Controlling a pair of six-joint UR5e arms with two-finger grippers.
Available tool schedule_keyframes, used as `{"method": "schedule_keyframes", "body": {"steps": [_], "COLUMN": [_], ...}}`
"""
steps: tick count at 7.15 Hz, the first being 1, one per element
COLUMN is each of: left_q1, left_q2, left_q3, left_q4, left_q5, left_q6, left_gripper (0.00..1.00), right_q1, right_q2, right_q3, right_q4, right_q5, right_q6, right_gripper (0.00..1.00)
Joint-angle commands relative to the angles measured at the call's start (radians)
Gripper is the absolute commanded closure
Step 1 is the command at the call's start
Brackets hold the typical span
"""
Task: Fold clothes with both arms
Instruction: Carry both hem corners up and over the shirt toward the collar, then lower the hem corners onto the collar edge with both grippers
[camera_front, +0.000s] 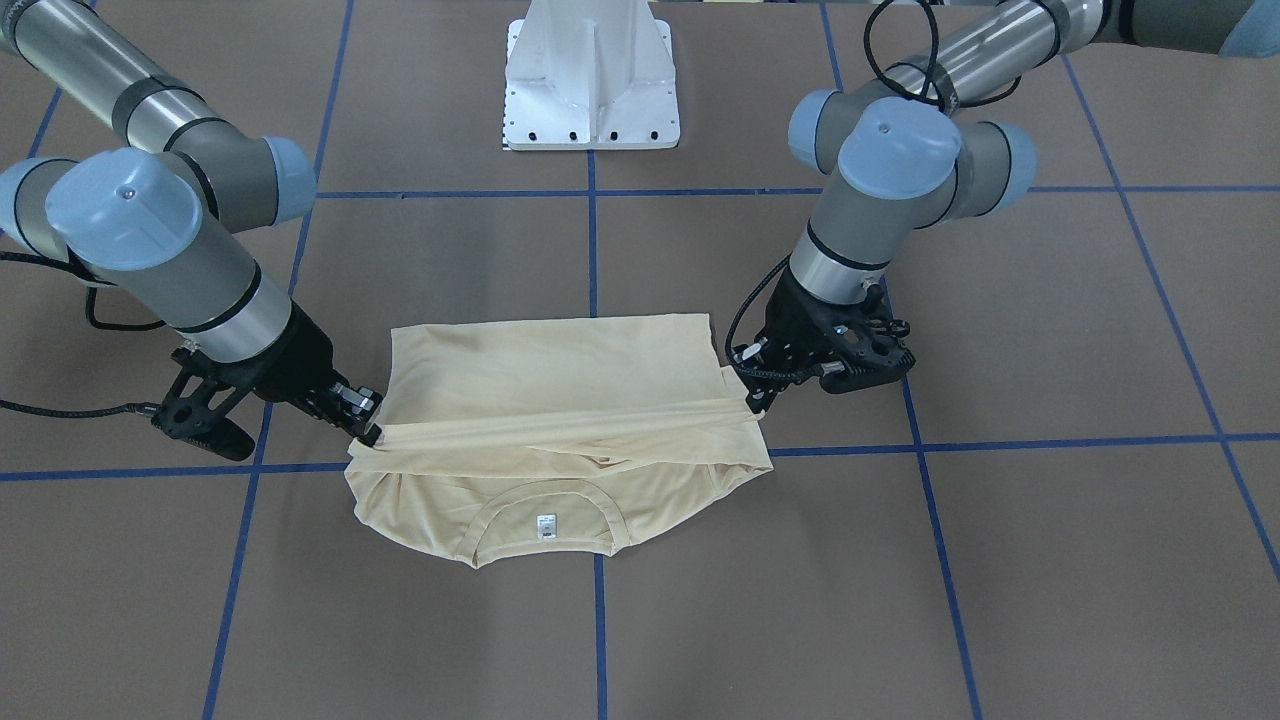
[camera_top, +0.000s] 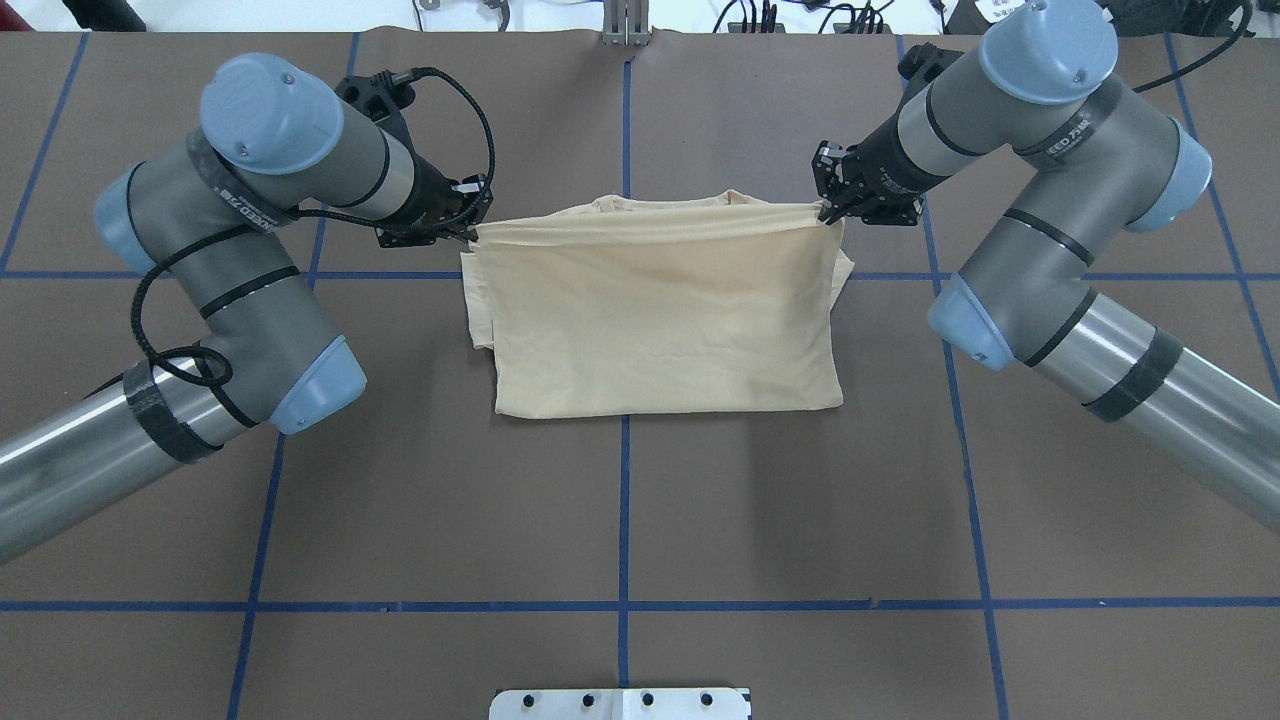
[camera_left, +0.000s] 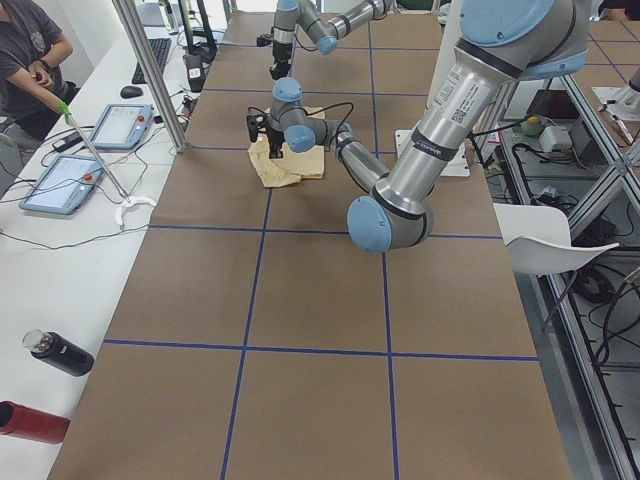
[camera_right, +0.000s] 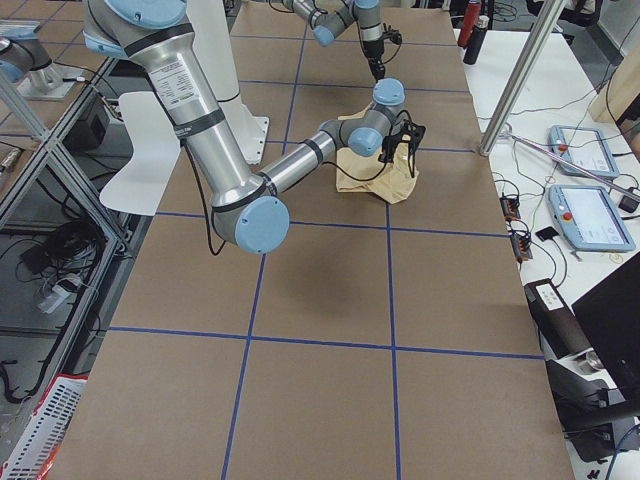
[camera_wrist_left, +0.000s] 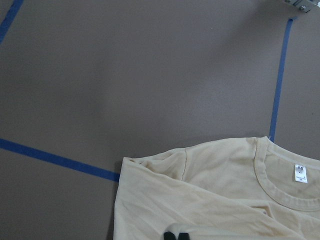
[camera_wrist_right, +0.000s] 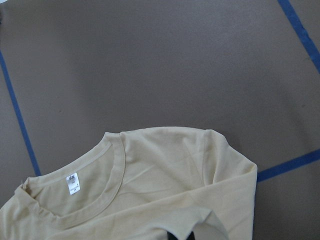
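In the overhead view my left arm (camera_top: 240, 300) comes in from the left edge. My left gripper (camera_top: 470, 232) sits upper left of centre, jaws clenched on one corner of the T-shirt (camera_top: 650, 320). The T-shirt lies in the middle of the frame on the brown table (camera_top: 400, 500), across a blue tape line (camera_top: 624, 500), doubled over on itself with a plain cream side up. Its far edge is stretched straight between my two grippers. At upper right my right gripper (camera_top: 828, 212) has its jaws pinched on the other corner, and my right arm (camera_top: 1040, 230) runs off toward the right edge.

In the front-facing view the collar and the white neck tag (camera_front: 546, 526) show at lower centre, below the stretched edge. Both wrist views look down on the collar, and my dark fingertips (camera_wrist_left: 170, 235) sit against cloth at the bottom edge.
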Motion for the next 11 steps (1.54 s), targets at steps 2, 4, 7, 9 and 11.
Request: {"method": "schedule_keyframes", "body": {"steps": [2,4,7,9,11], "left_q1": [0.017,0.039,0.045,0.027,-0.008], "left_q2": [-0.046,-0.106,-0.154,-0.151,-0.152], "left_q3": [0.230,0.271,0.324,0.324,0.325], "left_q4": [-0.204,-0.206,-0.206,-0.208,-0.208], "left_q5": [0.038,0.038,0.038,0.038,0.038], "left_q6": [-0.029,-0.032,-0.052,-0.048,-0.041], "left_gripper": [1.00,1.00,1.00,1.00,1.00], "right_q1": [-0.033,-0.049,-0.044,-0.020,0.000], "right_q2": [0.091,0.112,0.113,0.115,0.118], "right_q3": [-0.238,-0.255,-0.255,-0.255,-0.258], "right_q4": [0.119,0.119,0.120,0.120,0.119], "right_q5": [-0.011,-0.015,-0.015,-0.015,-0.015], "right_q6": [-0.001,-0.001,-0.001,0.000,0.000], "right_gripper": [1.00,1.00,1.00,1.00,1.00]}}
